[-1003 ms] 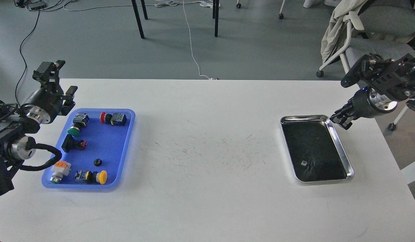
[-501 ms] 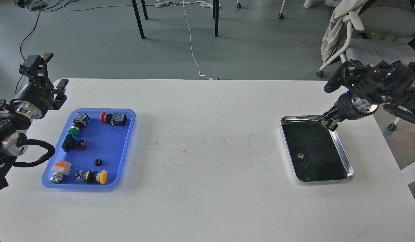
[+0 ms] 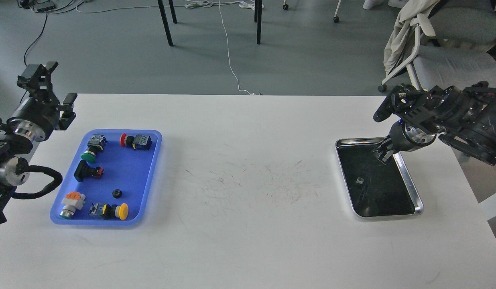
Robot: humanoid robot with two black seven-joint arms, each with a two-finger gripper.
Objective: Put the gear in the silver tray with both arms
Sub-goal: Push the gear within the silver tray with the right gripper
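Your right gripper (image 3: pixel 383 154) hangs over the silver tray (image 3: pixel 408 180) — finger state unreadable; your left gripper (image 3: pixel 51 86) stands spread apart, beside the blue tray (image 3: pixel 149 180).

R gripper (image 3: pixel 383 153) now over silver tray (image 3: pixel 408 182) (far end), L gripper (image 3: pixel 51 86) retreated.

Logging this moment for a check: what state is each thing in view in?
Silver tray: flat on the table, nothing clearly in it, only a small pale mark on its bottom.
Blue tray: flat, holding push buttons and a small black gear.
Left pincer: open, empty, raised beyond the blue tray.
Right pincer: over the silver tray's far end; open or shut unclear.
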